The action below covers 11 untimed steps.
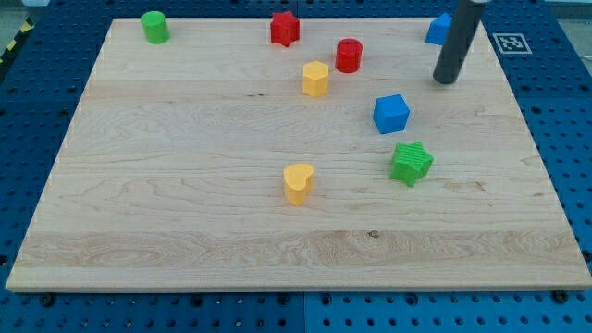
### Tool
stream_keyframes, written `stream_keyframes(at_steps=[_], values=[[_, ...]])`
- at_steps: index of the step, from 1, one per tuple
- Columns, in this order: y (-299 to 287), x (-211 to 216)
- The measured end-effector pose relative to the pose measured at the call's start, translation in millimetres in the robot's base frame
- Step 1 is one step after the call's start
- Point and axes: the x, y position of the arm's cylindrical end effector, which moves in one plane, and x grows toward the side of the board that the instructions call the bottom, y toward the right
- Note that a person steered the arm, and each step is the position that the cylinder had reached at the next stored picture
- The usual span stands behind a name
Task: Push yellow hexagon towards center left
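Observation:
The yellow hexagon point(315, 79) stands on the wooden board point(185, 166), above the board's middle and toward the view's top. My tip point(447, 80) rests on the board well to the hexagon's right, at about the same height in the view. The dark rod rises from the tip to the view's top edge. The red cylinder point(349, 55) lies between the hexagon and my tip, a little higher up.
A red star point(285, 29) sits at the top centre. A green cylinder point(155, 27) is at the top left. A blue block point(437, 30) is partly hidden behind the rod. A blue cube point(391, 114), a green star point(411, 163) and a yellow heart point(298, 183) lie lower down.

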Motion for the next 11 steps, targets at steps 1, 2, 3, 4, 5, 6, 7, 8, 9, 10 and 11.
stream_keyframes(at_steps=[1,2,3,4,5,6,7,8,9,10,11], values=[[-68,0],[-169,-1],[-228,-17],[-258,-27],[-289,-25],[-313,-21],[-316,-15],[-294,-3],[-276,12],[-291,20],[-306,27]])
